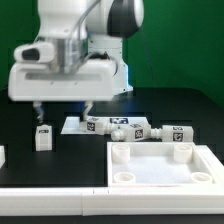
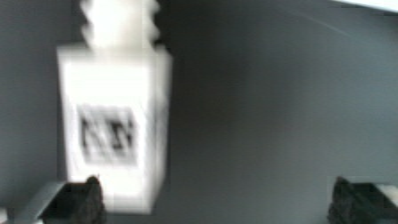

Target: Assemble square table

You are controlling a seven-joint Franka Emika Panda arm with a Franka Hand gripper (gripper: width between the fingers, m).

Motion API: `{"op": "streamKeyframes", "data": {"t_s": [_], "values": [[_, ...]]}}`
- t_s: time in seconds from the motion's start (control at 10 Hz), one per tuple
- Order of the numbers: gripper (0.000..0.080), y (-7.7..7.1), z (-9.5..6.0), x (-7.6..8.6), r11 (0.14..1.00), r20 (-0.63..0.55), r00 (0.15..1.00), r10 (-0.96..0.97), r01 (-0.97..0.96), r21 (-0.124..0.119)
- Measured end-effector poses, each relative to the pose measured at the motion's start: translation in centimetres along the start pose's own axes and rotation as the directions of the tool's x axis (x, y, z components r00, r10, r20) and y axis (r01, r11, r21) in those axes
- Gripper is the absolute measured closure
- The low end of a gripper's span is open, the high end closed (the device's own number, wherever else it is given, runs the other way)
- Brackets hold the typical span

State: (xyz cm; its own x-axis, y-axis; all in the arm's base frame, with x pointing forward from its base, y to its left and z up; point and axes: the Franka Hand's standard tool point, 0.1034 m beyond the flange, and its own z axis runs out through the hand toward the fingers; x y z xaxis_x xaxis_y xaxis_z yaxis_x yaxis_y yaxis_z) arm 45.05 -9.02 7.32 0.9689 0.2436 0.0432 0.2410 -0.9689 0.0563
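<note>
Your tool (image 1: pixel 62 108) hangs open, the leg lying flat at the exterior view's left of the counter (image 1: pixel 70 160) nearly under one finger, so lowering now could hit it.

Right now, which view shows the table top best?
The exterior view: the top shows with its four corner sockets. The wrist view shows none of it, only a blurred leg.
</note>
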Motion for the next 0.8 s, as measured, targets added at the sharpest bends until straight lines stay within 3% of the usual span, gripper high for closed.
{"op": "streamKeyframes", "data": {"t_s": [0.1,0.3,0.4,0.5,0.6,0.8], "values": [[0.0160,-1.5,-1.2,1.0,0.994,-0.042,0.993,-0.106,0.105,-0.025],[0.0151,-1.4,-0.6,0.3,0.991,-0.027,0.990,-0.135,0.135,-0.021],[0.0151,-2.4,-0.3,0.4,0.985,-0.038,0.984,-0.171,0.170,-0.034],[0.0151,-6.1,1.0,-0.5,0.971,-0.039,0.970,-0.239,0.238,-0.032],[0.0151,-8.9,1.7,-0.4,0.956,-0.030,0.956,-0.292,0.292,-0.016],[0.0151,-13.2,2.0,1.2,0.944,-0.042,0.943,-0.331,0.331,-0.003]]}}
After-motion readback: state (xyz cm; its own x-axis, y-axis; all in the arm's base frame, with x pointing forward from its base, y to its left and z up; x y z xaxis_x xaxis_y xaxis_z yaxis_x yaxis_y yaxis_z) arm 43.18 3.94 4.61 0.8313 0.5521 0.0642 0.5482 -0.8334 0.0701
